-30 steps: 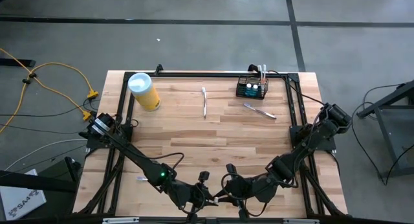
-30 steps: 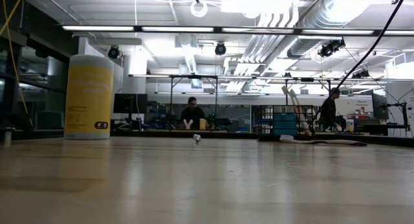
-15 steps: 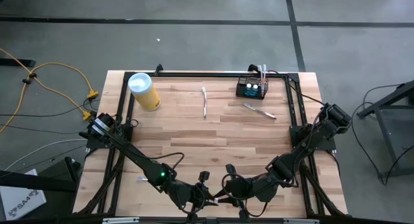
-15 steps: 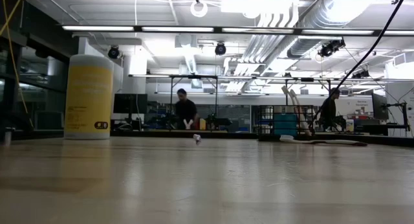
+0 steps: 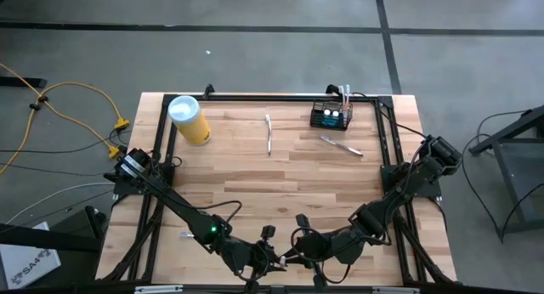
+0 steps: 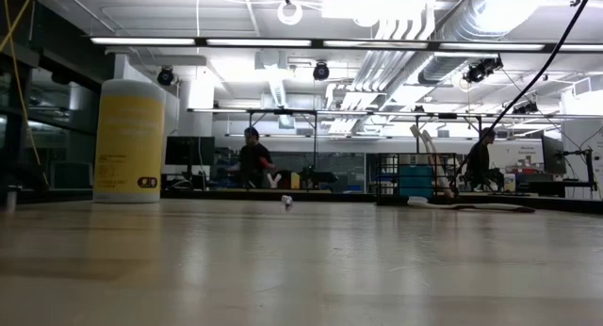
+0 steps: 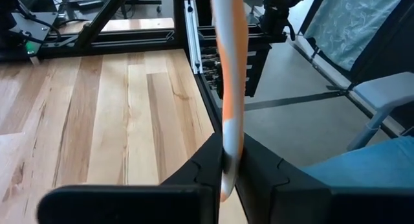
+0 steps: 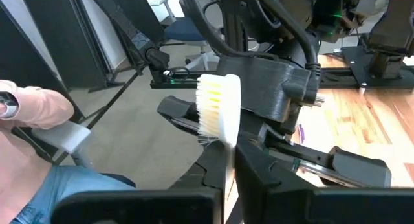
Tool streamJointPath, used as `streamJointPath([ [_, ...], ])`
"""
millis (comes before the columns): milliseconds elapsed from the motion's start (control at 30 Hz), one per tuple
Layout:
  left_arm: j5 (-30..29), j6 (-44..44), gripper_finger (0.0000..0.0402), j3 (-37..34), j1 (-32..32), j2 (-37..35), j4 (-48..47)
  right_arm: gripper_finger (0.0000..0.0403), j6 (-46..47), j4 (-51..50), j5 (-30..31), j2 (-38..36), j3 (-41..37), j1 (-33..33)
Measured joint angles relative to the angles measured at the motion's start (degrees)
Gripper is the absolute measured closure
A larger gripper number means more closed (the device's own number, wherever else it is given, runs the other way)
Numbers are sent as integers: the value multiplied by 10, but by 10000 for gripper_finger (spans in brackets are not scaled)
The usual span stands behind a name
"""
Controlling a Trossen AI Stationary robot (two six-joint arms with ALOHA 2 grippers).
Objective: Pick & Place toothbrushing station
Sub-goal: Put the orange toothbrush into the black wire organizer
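The toothbrushing station, a black wire-mesh basket (image 5: 330,116), stands at the table's far right with brushes sticking up out of it. Two loose toothbrushes (image 5: 269,134) (image 5: 341,145) lie flat on the wood near it. My left gripper (image 5: 276,260) and right gripper (image 5: 297,258) meet nose to nose over the table's near edge. Both are shut on one orange-and-white toothbrush (image 7: 228,68), whose bristled head (image 8: 218,114) shows in the right wrist view. My left gripper pinches the toothbrush handle near its white end (image 7: 226,162) between its two fingers, which lie across the handle. The rest of the handle runs on past the fingers, clear of the table. My right gripper pinches the toothbrush just below the bristled head (image 8: 228,149) between its two fingers. The head stands beyond the fingertips with the bristles turned sideways, clear of the table.
A yellow canister with a white lid (image 5: 189,119) stands upright at the far left. Bare wood lies in the table's middle (image 5: 272,183). A person sits just off the table's near edge, with a pink sleeve (image 8: 29,107) and blue jeans (image 7: 362,175) in view.
Both arms have kept still over the near edge. In the room behind the table a person has walked toward the left.
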Motion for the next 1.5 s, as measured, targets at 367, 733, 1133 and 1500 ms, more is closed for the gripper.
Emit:
streamJointPath([
  [367, -21, 52, 333, 0, -13, 0, -1, 397, 49, -51, 23, 0, 0, 3],
  [733, -38, 13, 332, 0, -14, -1, -30, 397, 53, -166, 176, -25, 0, -14],
  [1133, -37, 4, 331, 0, -37, -1, -26, 397, 162, -455, 400, -147, 0, -92],
  [1500, -41, 42, 331, 0, -35, -2, -26, 397, 206, -581, 445, -312, -44, -185],
])
